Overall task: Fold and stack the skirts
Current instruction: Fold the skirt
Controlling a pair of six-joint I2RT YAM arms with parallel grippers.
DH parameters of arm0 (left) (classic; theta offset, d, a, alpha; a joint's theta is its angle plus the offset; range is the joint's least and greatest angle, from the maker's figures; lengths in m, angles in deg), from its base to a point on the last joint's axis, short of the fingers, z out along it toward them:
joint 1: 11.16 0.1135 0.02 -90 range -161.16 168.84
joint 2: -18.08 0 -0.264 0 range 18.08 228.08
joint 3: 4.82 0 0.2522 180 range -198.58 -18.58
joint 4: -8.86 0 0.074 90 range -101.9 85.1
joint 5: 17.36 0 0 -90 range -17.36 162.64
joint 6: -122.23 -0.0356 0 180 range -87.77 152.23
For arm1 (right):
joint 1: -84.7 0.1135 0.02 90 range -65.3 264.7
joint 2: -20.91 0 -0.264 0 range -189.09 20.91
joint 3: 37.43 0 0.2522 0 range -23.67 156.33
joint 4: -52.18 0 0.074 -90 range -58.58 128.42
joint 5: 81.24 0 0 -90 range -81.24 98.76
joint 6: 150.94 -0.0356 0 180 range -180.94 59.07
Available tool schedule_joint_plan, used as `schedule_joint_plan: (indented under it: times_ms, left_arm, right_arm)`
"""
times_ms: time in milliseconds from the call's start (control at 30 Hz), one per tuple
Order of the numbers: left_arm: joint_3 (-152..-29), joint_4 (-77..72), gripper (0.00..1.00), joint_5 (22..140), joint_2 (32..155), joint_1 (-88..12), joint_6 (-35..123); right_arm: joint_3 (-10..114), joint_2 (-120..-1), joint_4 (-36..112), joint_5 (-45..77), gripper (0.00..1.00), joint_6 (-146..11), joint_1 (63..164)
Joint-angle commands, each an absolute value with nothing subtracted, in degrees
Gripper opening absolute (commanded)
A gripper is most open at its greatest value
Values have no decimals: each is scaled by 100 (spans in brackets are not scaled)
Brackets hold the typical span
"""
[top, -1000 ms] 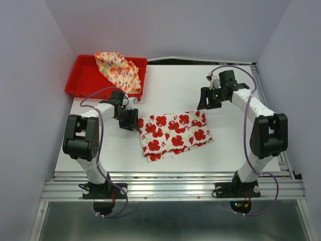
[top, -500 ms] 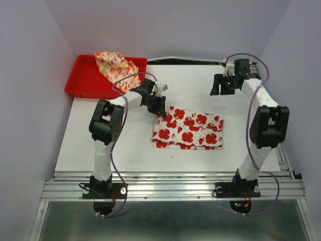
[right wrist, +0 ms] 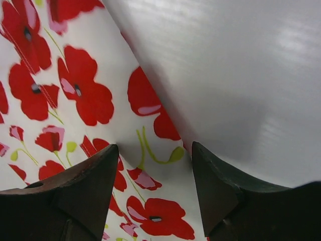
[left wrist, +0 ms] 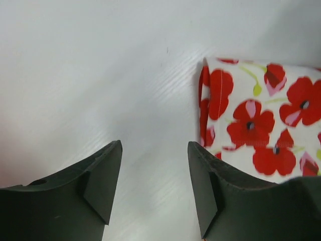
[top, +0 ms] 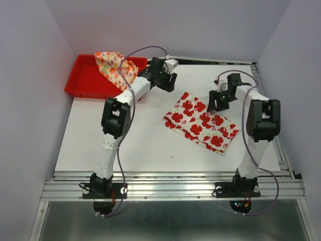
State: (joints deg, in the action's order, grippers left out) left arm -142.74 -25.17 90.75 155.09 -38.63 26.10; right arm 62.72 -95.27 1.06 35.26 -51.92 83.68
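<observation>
Though the left gripper (top: 168, 86) and right gripper (top: 217, 104) gape empty, the flowered skirt (top: 201, 122) lies right of the tray (top: 80, 83), its long axis running far-left to near-right; a moment ago it lay level.

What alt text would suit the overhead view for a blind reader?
A folded white skirt with red flowers lies on a white table, with the left end effector and right end effector open near its far edge. A cream patterned skirt sits in a red tray at far left.
</observation>
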Motion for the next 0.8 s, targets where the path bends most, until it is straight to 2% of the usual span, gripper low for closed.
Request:
schedule_joint_plan:
  times_ms: [0, 33, 133, 233, 433, 767]
  left_arm:
    - [-12911, -2346, 63, 9108, 13433, -3508, 2678]
    - [-11914, -2223, 60, 9205, 13096, -3481, 2896]
    - [-10163, -1818, 50, 9792, 11988, -3402, 3187]
    - [-9062, -1870, 45, 10355, 11460, -3419, 3547]
    - [-8143, -1650, 43, 10639, 11414, -3551, 3970]
    - [-8282, -1536, 43, 10551, 12389, -3577, 4234]
  right_arm:
    - [5755, -9265, -86, 3758, 65, -4933, 8400]
    - [5658, -9229, -147, 3802, 65, -4933, 8400]
    - [5341, -9150, -288, 4031, 63, -5012, 8400]
    - [5140, -9097, -490, 4277, 62, -5056, 8400]
    - [4718, -8983, -684, 4611, 62, -5162, 8400]
    - [4304, -8623, -570, 4462, 65, -5171, 8400]
